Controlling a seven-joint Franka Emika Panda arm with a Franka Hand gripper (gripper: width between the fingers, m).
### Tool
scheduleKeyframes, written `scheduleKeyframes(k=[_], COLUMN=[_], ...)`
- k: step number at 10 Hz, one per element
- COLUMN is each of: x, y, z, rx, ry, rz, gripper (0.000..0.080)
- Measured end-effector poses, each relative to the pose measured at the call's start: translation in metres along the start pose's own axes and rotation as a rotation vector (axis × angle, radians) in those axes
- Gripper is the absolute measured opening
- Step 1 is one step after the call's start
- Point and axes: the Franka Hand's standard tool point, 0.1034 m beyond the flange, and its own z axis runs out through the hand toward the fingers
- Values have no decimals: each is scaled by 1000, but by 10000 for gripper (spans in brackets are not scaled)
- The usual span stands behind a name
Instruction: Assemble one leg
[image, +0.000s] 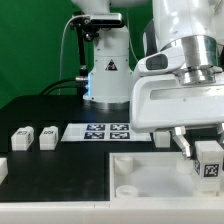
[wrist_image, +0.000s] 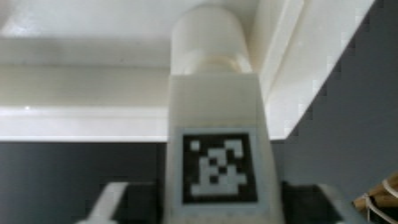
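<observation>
- Black surface carries everything, and one white arm base stands at the back.
- We count one marker board, lying flat on the surface with several tags on it.
- We count two loose legs side by side toward the exterior view's left, close but apart: the first loose leg and the second loose leg, each with a tag facing the camera.
- One large white panel lies in the foreground.
- One tool hangs at the exterior view's right, its fingers half open around a third piece, the held leg, over the panel's right part.
- In the wrist view the held leg runs out from between the tool fingers, with its tag toward the camera and its far end at the panel rim.
- We cannot tell whether that end touches the panel.
- One more white piece is cut off at the exterior view's left edge, and we cannot tell what it is.
</observation>
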Motion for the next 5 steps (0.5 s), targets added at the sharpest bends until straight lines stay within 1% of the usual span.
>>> scheduleKeyframes(k=[1,2,3,4,5], x=[0,0,0,0,-1], y=[0,0,0,0,0], z=[0,0,0,0,0], rx=[0,0,0,0,0], ry=[0,0,-1,-1,-1], rz=[0,0,0,0,0], gripper=[518,607,607,642,642])
